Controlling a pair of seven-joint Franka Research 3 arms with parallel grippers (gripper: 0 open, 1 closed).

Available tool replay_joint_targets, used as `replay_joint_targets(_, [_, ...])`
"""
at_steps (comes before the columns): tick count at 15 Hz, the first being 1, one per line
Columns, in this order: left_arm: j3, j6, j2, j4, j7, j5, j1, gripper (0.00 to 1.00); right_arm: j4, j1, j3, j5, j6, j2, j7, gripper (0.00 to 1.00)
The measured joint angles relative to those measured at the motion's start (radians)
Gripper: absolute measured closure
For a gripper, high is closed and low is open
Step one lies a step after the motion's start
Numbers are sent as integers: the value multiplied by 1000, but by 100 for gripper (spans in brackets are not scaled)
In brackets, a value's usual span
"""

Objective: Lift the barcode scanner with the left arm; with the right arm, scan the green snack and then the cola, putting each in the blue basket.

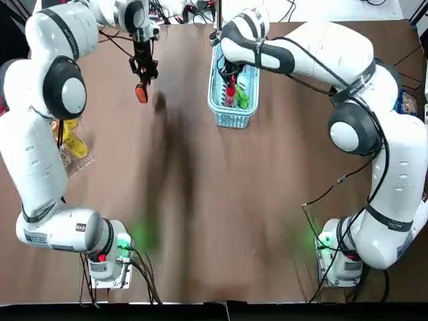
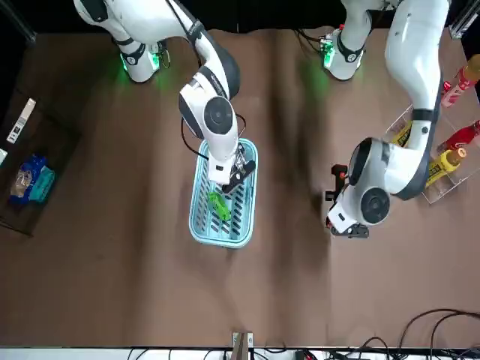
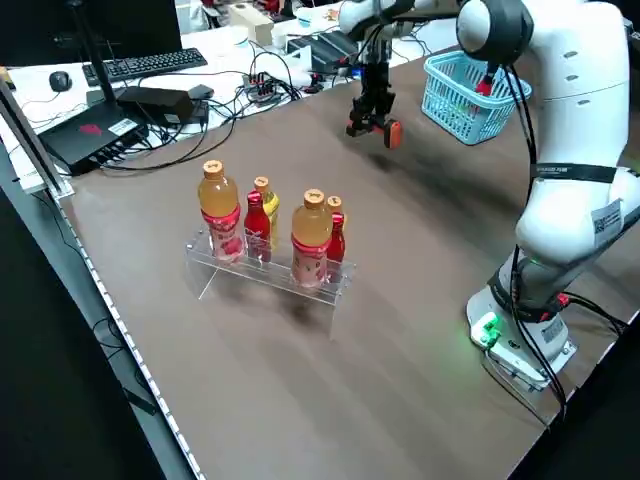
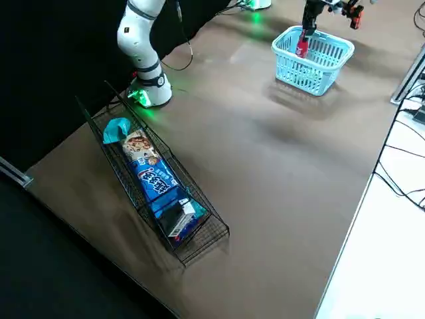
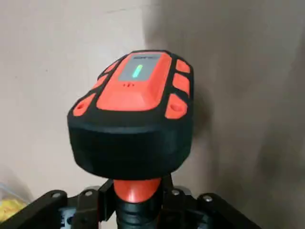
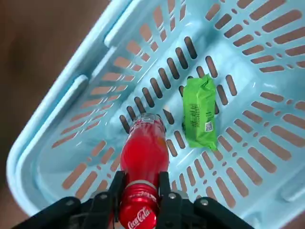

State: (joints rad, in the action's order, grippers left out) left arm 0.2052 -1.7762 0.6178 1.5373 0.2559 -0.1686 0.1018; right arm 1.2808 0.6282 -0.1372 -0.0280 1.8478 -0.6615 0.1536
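Red cola bottle, neck pinched by your right gripper inside pale-blue slotted basket; left gripper clasps orange-black scanner. Tilted release may topple the bottle.

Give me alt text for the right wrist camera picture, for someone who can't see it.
The right gripper holds a red cola bottle by its neck inside the blue basket. A green snack pack lies flat on the basket floor beside the bottle.
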Motion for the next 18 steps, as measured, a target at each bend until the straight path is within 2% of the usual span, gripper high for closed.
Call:
replay_joint_targets(5, [-1, -65, 73, 0, -2, -46, -26, 65, 0, 13, 0, -8, 5, -14, 11, 67])
replay_joint_targets(10, [-1, -74, 89, -2, -4, -46, -27, 65, 0, 15, 1, -9, 16, -28, 13, 67])
replay_joint_targets(11, [-1, -74, 89, -3, -5, -46, -27, 60, 0, 18, 1, -9, 17, -31, 15, 67])
replay_joint_targets(18, [0, -74, 80, -35, -5, -46, -32, 1, 0, 31, 1, -9, 18, -43, 41, 67])
